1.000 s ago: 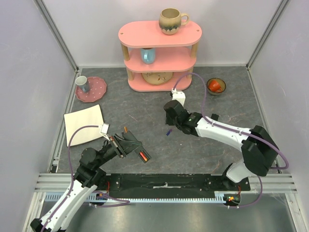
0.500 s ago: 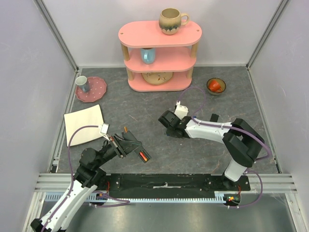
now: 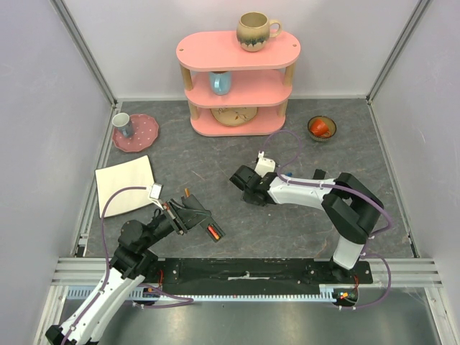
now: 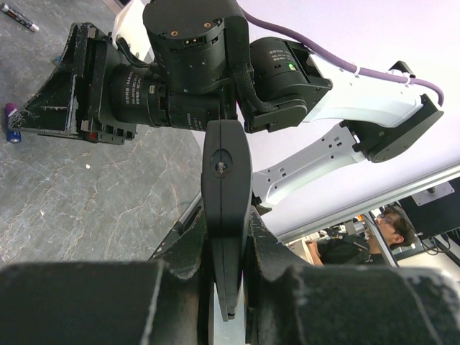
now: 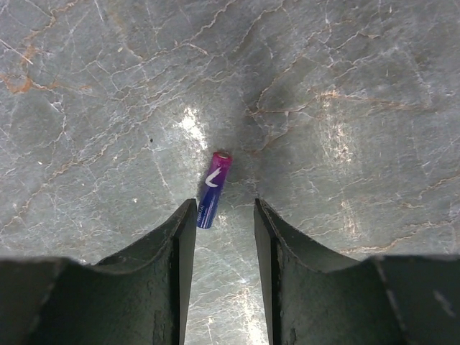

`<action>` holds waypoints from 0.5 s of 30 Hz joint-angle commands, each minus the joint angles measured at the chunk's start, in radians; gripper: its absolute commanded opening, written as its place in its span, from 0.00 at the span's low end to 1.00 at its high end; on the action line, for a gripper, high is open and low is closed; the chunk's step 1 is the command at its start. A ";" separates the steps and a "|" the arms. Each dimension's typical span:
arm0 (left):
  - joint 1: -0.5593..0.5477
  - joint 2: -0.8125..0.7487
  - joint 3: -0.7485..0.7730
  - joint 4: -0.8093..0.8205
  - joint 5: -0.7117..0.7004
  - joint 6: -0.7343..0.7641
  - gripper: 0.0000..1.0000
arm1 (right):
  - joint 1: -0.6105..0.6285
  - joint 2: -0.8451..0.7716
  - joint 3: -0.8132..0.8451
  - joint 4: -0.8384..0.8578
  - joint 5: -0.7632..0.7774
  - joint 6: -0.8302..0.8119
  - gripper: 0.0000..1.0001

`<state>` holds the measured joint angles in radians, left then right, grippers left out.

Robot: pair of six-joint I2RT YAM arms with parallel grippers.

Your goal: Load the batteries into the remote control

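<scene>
My left gripper (image 3: 194,217) is shut on the remote control (image 3: 213,231), a slim black bar held edge-up off the table, with a red-orange battery showing in it. In the left wrist view the remote (image 4: 226,180) stands between the jaws. My right gripper (image 3: 244,190) is open and points down at the mat, hiding the purple-and-blue battery in the top view. In the right wrist view that battery (image 5: 213,188) lies on the mat with its near end between the fingertips, closer to the left one. It also shows in the left wrist view (image 4: 11,119), with a dark grey battery (image 4: 19,17) farther off.
A pink shelf (image 3: 237,90) with mugs stands at the back. A pink plate (image 3: 140,134) with a cup is at the back left, a white board (image 3: 126,183) at the left, and a small bowl (image 3: 322,128) at the back right. A small orange piece (image 3: 187,192) lies near my left gripper.
My right gripper has moved left and down over the purple-and-blue battery, which showed in the top view before. The left arm and remote have not moved.
</scene>
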<state>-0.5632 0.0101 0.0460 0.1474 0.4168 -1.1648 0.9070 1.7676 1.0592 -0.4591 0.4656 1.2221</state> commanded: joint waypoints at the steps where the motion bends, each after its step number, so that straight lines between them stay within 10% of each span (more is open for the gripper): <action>1: -0.003 -0.032 -0.175 0.031 -0.003 -0.003 0.02 | 0.006 0.012 0.030 -0.024 0.038 0.042 0.45; 15: -0.001 -0.032 -0.172 0.023 0.010 -0.001 0.02 | 0.004 0.059 0.030 -0.023 0.002 -0.038 0.18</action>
<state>-0.5632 0.0101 0.0460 0.1471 0.4171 -1.1648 0.9089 1.8088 1.0882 -0.4744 0.4713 1.2034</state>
